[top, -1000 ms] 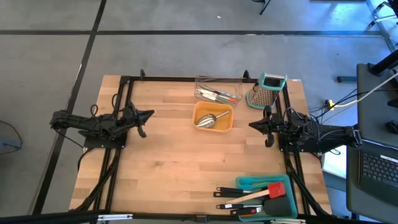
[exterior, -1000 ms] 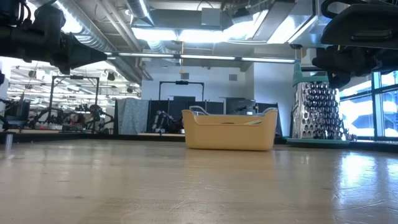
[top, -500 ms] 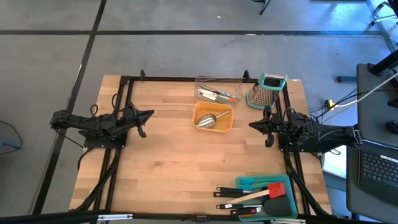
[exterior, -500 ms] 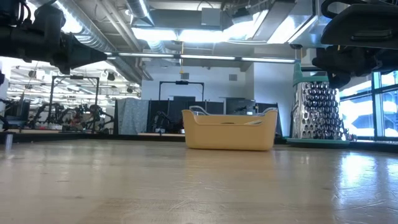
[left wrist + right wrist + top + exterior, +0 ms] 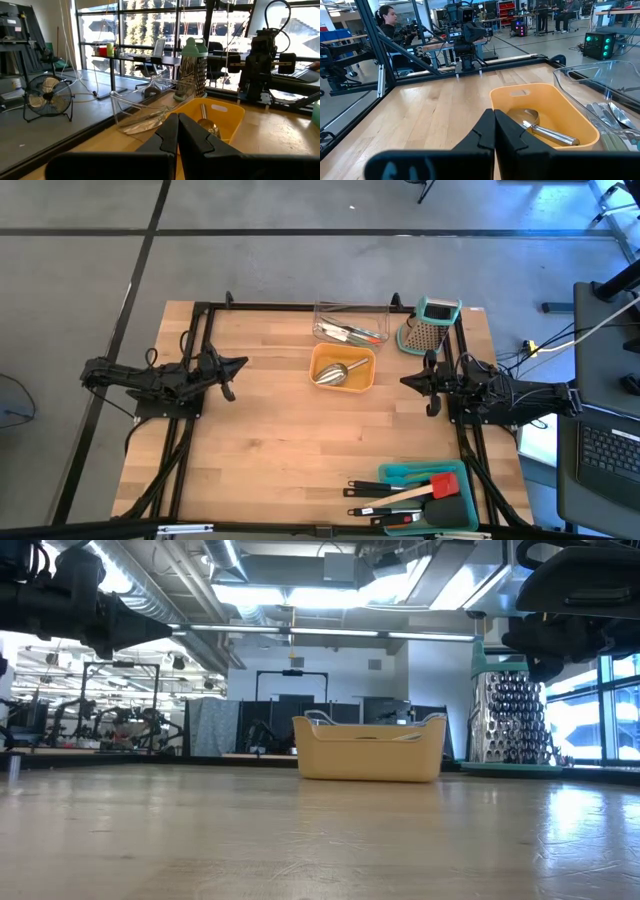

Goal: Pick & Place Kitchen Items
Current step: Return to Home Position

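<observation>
Jaws are pressed together on left gripper (image 5: 238, 364) and right gripper (image 5: 407, 381), parked well apart. The shiny steel scoop (image 5: 335, 372) lies in the orange plastic tray (image 5: 367, 382); rigid, slick, likely best pinched mid-handle.

Over the last second I find one small difference. In the low view, the dark shapes (image 5: 110, 725) in the room beyond my bench (image 5: 300, 840) seem slightly rearranged; what they are I cannot tell. My left jaws and right jaws show no shift.

clear tray (image 5: 594, 86) cut by edge, utensils (image 5: 609, 116) indistinct
</observation>
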